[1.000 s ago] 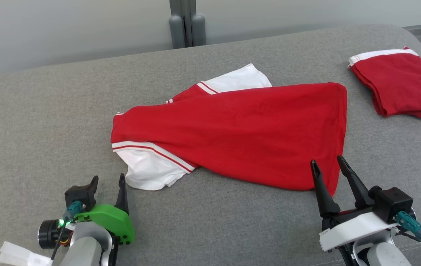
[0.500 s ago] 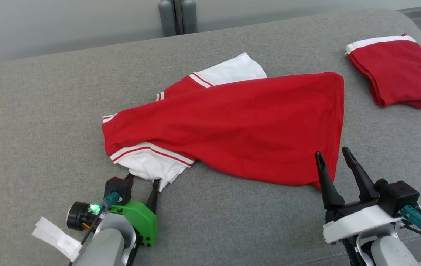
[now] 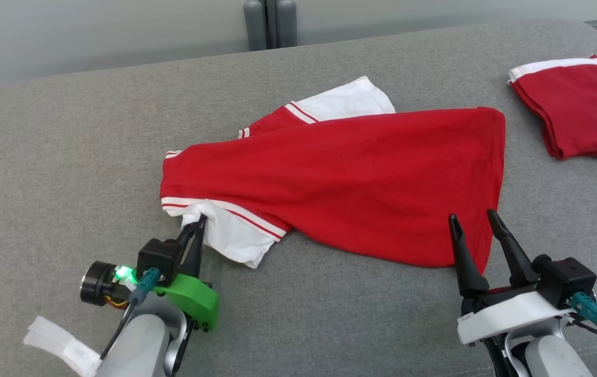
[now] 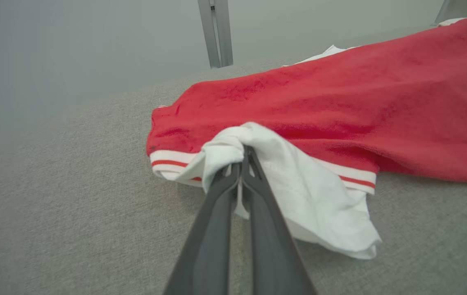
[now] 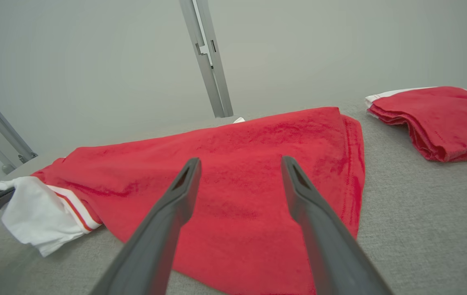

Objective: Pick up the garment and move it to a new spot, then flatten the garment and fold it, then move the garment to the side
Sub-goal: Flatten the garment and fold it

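The red garment (image 3: 340, 178) is seen lying rumpled across the middle of the grey padded surface (image 3: 68, 157), with its white sleeve (image 3: 235, 238) at the near left edge. That sleeve is pinched between the left jaws, which are pressed together on the cloth. The right jaws are held spread apart over the garment's near right corner. A folded red garment (image 3: 576, 110) is set well apart at the far right.

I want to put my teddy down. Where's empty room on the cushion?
Bare gray cushion left of the red shirt, and at the front between left end effector and right end effector. Crowded at right, by the folded red garment.
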You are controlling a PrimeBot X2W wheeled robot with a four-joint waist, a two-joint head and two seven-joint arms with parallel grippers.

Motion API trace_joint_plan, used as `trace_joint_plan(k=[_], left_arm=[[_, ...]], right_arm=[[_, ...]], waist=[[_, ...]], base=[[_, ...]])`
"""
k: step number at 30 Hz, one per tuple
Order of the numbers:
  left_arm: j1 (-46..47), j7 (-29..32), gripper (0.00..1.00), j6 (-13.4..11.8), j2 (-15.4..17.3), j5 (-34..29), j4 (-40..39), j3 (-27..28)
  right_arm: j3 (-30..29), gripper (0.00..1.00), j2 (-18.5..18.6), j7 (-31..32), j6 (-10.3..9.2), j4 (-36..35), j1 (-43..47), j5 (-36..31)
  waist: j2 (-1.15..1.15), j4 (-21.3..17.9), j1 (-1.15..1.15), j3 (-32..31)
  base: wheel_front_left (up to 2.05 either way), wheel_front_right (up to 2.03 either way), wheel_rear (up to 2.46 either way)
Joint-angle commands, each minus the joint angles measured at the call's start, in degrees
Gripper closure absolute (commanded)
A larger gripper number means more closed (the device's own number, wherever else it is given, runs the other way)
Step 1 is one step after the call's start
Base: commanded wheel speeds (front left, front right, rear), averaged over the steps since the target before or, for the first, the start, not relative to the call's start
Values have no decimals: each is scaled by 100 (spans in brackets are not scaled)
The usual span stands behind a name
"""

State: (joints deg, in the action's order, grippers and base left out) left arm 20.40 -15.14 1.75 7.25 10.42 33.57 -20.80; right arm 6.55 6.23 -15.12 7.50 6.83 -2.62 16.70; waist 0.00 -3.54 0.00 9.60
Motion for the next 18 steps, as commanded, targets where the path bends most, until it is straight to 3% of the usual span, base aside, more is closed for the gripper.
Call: trace_joint_plan(k=[1,8,15,16,17,18], left_arm=[[-178,2,100,-61,95,-51,-199,68],[-894,2,100,-382,281,-134,-1323,355],[-1515,979,100,-362,-72,670,-1084,487],[-1535,1077,74,-414,-101,727,-1034,515],[-1583,1160,0,-467,-129,788,-1008,535],[-1631,1189,0,-522,-147,820,-1024,557]], right_arm=[[-9,0,-2,-3,-2,-11,45,-8],[6,0,-59,-3,-2,9,103,-4],[73,0,-58,-3,-2,19,65,12],[91,0,-53,-3,-2,24,50,14],[102,0,-41,-3,-2,25,29,19],[98,0,-24,-3,-2,17,21,26]], waist=[[0,96,0,-39],[0,303,0,-107],[0,357,0,-125],[0,349,0,-121],[0,339,0,-116],[0,333,0,-111]], base=[[0,0,0],[0,0,0],[0,0,0],[0,0,0],[0,0,0],[0,0,0]])
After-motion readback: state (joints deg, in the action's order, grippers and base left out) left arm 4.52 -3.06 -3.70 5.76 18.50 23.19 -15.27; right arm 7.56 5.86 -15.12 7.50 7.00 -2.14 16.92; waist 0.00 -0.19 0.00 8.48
